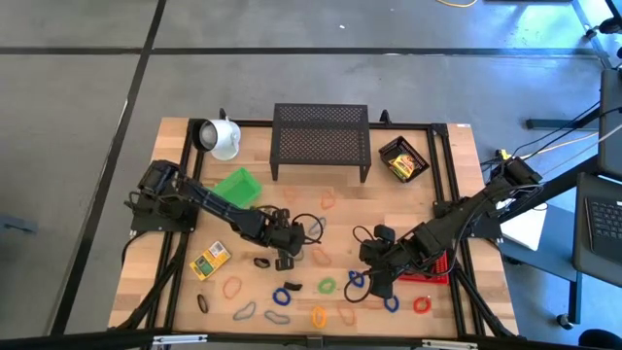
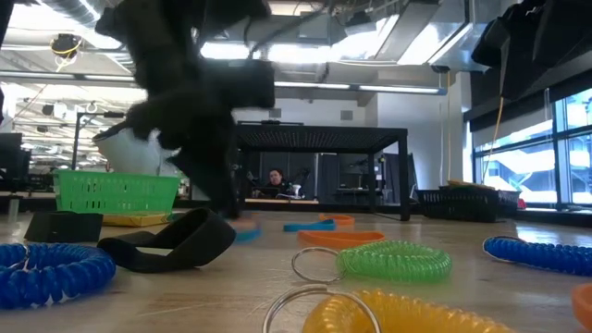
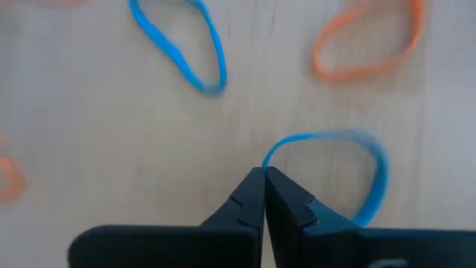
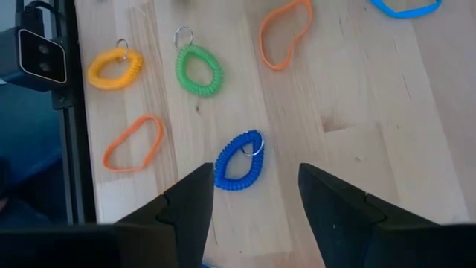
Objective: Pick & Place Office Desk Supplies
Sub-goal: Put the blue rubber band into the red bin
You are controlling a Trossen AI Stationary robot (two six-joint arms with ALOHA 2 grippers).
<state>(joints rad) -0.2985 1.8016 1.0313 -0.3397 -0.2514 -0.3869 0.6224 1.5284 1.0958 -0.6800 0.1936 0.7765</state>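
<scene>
Your left gripper (image 3: 264, 175), jaws pressed on a thin blue loop (image 3: 375, 167) lying mid-table: grasp step, lift next; farther off, your right gripper (image 4: 253, 193) hangs spread over a blue coil (image 4: 239, 160).

Grey concrete floor (image 1: 87, 146) surrounds the pale wooden counter (image 1: 466, 194); tall windows (image 2: 555, 153) stand at three o'clock beneath ceiling lights (image 2: 305, 85).
</scene>
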